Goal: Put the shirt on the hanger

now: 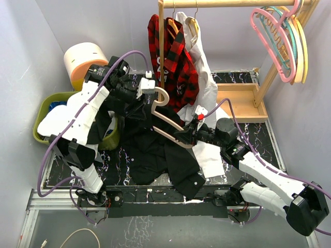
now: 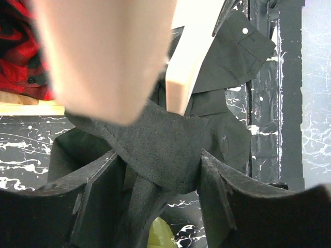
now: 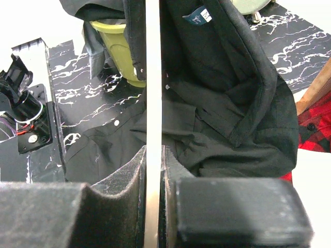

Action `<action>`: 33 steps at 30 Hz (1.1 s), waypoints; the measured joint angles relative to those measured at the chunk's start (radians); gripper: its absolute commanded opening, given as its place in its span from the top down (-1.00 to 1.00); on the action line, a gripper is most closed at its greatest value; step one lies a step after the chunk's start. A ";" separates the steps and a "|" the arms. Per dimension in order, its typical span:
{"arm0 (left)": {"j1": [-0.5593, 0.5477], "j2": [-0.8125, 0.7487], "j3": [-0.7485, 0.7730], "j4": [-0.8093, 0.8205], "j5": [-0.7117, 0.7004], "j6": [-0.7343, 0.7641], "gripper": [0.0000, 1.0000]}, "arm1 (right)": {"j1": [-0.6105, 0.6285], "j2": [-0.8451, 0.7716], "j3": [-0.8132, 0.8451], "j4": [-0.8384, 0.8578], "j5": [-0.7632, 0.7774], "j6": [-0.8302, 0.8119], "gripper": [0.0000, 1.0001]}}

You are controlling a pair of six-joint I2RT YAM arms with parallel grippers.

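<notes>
Tilting diagonally, the hanger (image 3: 152,77) descends rightward into the right pincer (image 1: 189,135).

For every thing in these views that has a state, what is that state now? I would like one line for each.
left claw: closing on the shirt.
right claw: shut on the hanger.
shirt: one part lifted, the rest heaped on the table, one shoulder on the hanger.
hanger: held tilted above the table.
plaid shirt: hanging on the rack.
white shirt: hanging on the rack.
pastel hangers: hanging empty on the rack.
</notes>
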 measured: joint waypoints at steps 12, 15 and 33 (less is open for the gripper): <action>0.013 -0.026 -0.023 -0.030 0.045 0.041 1.00 | -0.005 0.008 0.000 0.012 0.006 0.019 0.83; 0.013 -0.052 -0.026 -0.005 0.048 0.011 1.00 | -0.002 -0.002 0.000 0.028 0.022 0.034 -0.26; 0.027 -0.271 0.164 0.330 0.098 -0.407 1.00 | 0.000 -0.571 -0.286 0.139 0.383 0.382 -0.79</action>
